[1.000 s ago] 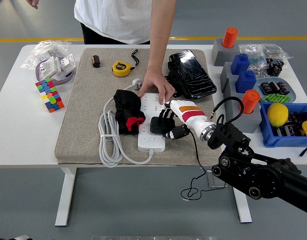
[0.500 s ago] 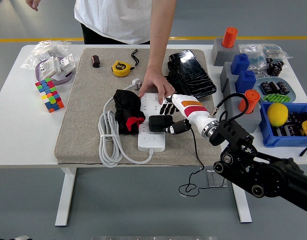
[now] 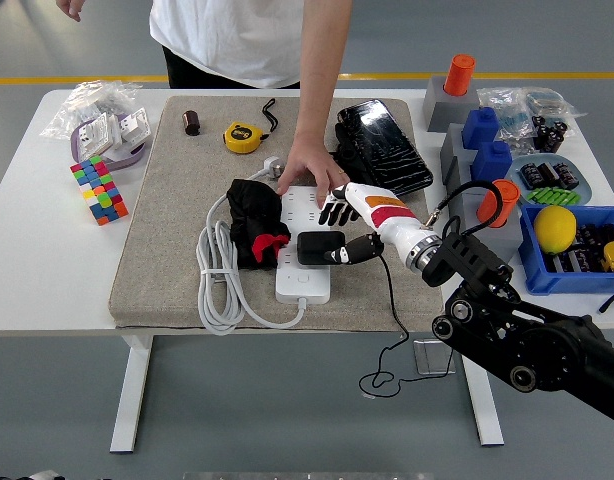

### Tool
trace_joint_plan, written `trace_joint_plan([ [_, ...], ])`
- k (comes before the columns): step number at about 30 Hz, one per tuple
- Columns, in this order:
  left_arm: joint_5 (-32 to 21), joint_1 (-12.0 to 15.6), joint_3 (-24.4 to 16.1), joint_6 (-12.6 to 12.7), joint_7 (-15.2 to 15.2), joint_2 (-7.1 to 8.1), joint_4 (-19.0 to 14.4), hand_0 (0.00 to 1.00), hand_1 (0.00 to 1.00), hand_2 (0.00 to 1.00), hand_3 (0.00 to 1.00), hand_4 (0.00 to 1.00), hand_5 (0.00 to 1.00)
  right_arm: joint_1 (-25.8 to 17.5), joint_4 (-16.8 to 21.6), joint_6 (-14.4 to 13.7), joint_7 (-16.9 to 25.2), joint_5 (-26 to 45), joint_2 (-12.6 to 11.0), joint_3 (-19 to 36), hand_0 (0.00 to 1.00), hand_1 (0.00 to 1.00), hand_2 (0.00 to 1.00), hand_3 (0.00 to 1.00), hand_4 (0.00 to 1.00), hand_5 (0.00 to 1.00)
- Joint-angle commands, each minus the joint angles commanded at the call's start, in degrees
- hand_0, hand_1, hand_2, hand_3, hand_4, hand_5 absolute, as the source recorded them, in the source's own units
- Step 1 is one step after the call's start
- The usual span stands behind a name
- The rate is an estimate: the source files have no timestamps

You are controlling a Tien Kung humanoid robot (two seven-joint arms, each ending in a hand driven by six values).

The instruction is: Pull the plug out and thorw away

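Observation:
A black plug (image 3: 317,247) sits in the white power strip (image 3: 302,286) on the grey mat (image 3: 167,230). My right hand (image 3: 343,232) is at the plug's right side. Its fingers (image 3: 335,212) are spread above the strip and off the plug, and its thumb (image 3: 353,251) touches the plug's right edge. A person's hand (image 3: 309,166) presses down the strip's far end. The strip's white cable (image 3: 219,285) is coiled to the left. The left arm is out of view.
A black and red bundle (image 3: 252,222) lies against the strip's left side. A black pouch (image 3: 382,148), tape measure (image 3: 242,136) and colour cube (image 3: 99,189) lie further off. A blue bin (image 3: 577,262) with a lemon (image 3: 555,228) and grey blocks (image 3: 499,205) stand at the right.
My right hand's fingers were curled over the plug a second ago; they have lifted off towards the far side. The plug stays in the strip. The person's hand has not moved.

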Motion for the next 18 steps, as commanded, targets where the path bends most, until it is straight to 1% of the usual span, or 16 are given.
trace_joint_plan([
  [1, 0.0, -0.01, 0.0, -0.01, 0.0, 0.0, 0.0, 0.549, 0.688, 0.717, 0.726, 0.94, 0.539, -0.07, 0.35, 0.43, -0.12, -0.01, -0.08, 0.27, 0.528, 0.534, 0.521, 0.451, 0.998, 0.046],
  [2, 0.01, -0.02, 0.0, -0.01, 0.01, 0.0, 0.0, 0.549, 0.688, 0.717, 0.726, 0.94, 0.539, -0.12, 0.66, 0.84, -0.28, -0.06, -0.16, 0.45, 0.528, 0.534, 0.521, 0.451, 0.998, 0.046],
  [6, 0.05, -0.02, -0.09, -0.02, -0.02, -0.03, -0.03, 0.549, 0.688, 0.717, 0.726, 0.94, 0.539, -0.34, 1.99, 4.0, -1.4, -0.45, -0.44, 1.14, 0.528, 0.534, 0.521, 0.451, 0.998, 0.046],
  [7, 0.06, -0.02, -0.09, -0.01, -0.03, -0.05, -0.04, 0.547, 0.688, 0.717, 0.726, 0.94, 0.538, -0.36, 2.05, 4.68, -1.55, -0.5, -0.42, 1.16, 0.618, 0.675, 0.7, 0.836, 0.998, 0.148],
  [12, 0.05, -0.02, -0.09, -0.02, -0.02, -0.07, -0.04, 0.547, 0.688, 0.717, 0.726, 0.94, 0.538, -0.03, 1.42, 7.42, -1.84, -0.06, 0.02, 0.57, 0.618, 0.675, 0.7, 0.836, 0.998, 0.148],
  [13, 0.06, -0.06, -0.03, -0.05, -0.01, -0.03, -0.07, 0.547, 0.688, 0.717, 0.726, 0.94, 0.538, 0.19, 0.99, 7.76, -1.65, 0.04, 0.3, 0.26, 0.765, 0.789, 0.782, 0.888, 0.998, 0.209],
  [18, 0.08, -0.16, 0.01, -0.04, -0.03, 0.02, -0.07, 0.547, 0.688, 0.717, 0.726, 0.94, 0.538, 1.12, -0.24, 7.26, -0.99, 0.36, 1.02, -1.12, 0.765, 0.789, 0.782, 0.888, 0.998, 0.209],
])
